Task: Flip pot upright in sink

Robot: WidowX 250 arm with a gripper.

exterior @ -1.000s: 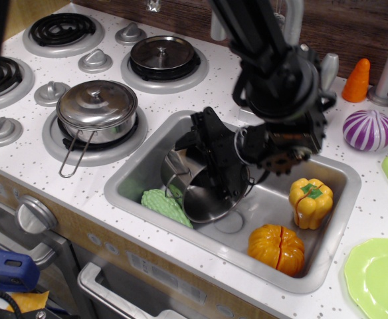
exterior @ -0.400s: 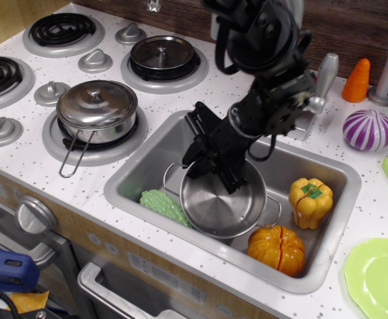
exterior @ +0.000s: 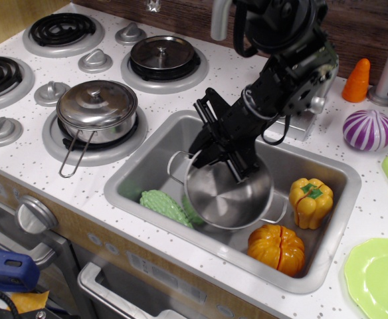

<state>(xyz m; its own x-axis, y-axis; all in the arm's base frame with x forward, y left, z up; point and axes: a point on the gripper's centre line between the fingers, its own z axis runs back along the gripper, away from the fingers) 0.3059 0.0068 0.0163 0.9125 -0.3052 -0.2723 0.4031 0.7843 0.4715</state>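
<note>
- Single view, from the front of the toy kitchen: the sink (exterior: pixel 147 174), a grey metal basin with rounded corners, is set into the white speckled countertop (exterior: pixel 68 183).
- The pot (exterior: pixel 228 196) sits in the middle of the basin with its opening facing up and slightly toward the viewer; its shiny inner floor is visible, and thin wire loop handles project at its left and right sides.
- The gripper (exterior: pixel 222 154), black and angled down from the upper right, meets the far rim of the pot; its fingers (exterior: pixel 206 119) are clamped on that rim, one on the outside of the wall and one reaching into the opening.
- A green knobbly toy vegetable (exterior: pixel 162 206) lies on the basin floor at the pot's lower left, touching it.
- An orange pumpkin (exterior: pixel 276 248) rests in the front right part of the basin, just beside the pot; a yellow bell pepper (exterior: pixel 310 201) stands behind the pumpkin near the right wall.
- On the stove, a lidded steel pot (exterior: pixel 97 111) with a long wire handle occupies the front burner; a dark flat-lidded pan (exterior: pixel 162 55) occupies the burner behind it.
- To the right of the sink, on the countertop: a purple striped onion (exterior: pixel 368 129), an orange carrot (exterior: pixel 357 80) and a green plate (exterior: pixel 379 276).
</note>
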